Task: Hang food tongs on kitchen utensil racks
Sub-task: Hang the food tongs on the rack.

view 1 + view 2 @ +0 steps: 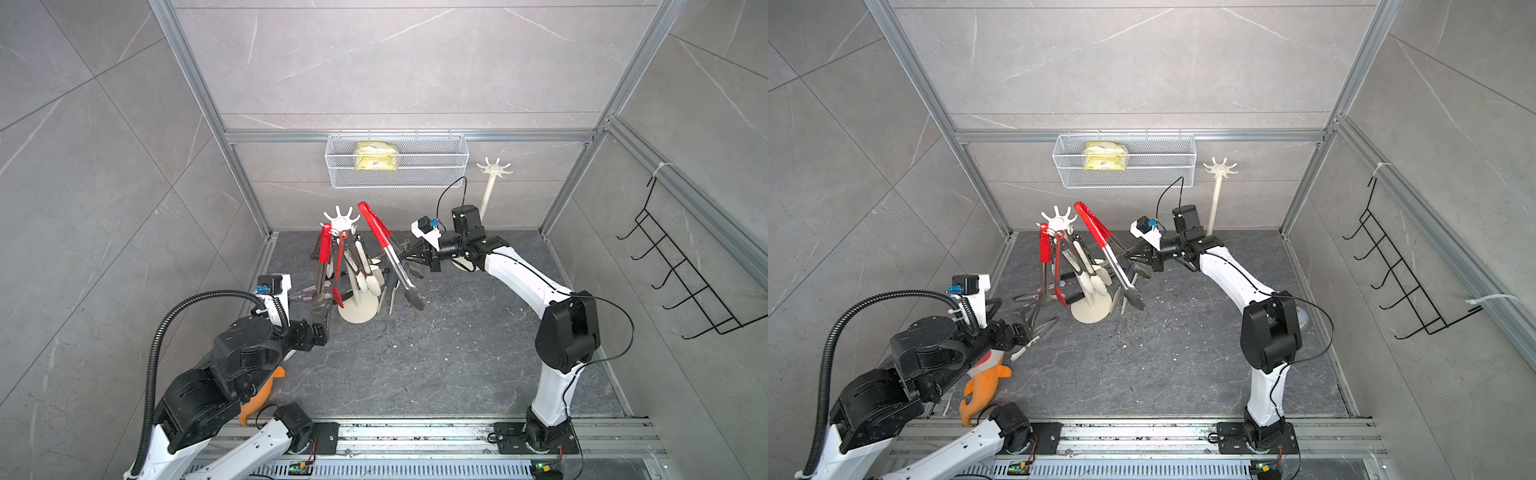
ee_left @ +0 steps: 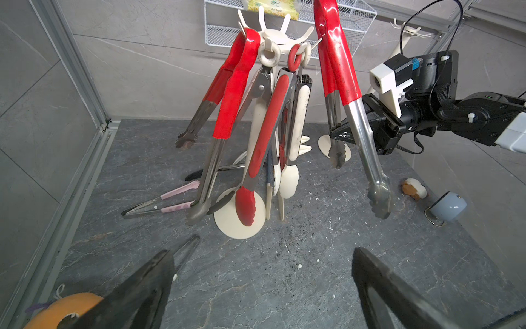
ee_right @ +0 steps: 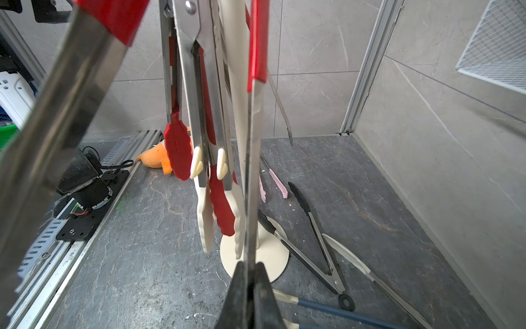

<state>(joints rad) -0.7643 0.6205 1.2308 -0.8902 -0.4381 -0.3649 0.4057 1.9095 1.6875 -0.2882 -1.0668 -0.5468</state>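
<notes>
**Right gripper grips red tongs beside the rack**

Left gripper (image 2: 263, 253) gapes wide and empty, facing the rack; pink tongs (image 2: 170, 200) lie flat on the floor beyond it; the rack (image 1: 356, 313) stands at centre, with red and cream hung tongs (image 2: 267, 128) dangling from its prongs; black tongs (image 3: 308, 216) lie splayed on the floor by its base; the long red tongs (image 1: 376, 226) lean tilted just right of the rack, top end near its head; right gripper (image 3: 250, 273) is clamped on one steel arm of them; a far rack (image 1: 494, 168) stands at the back.
</notes>
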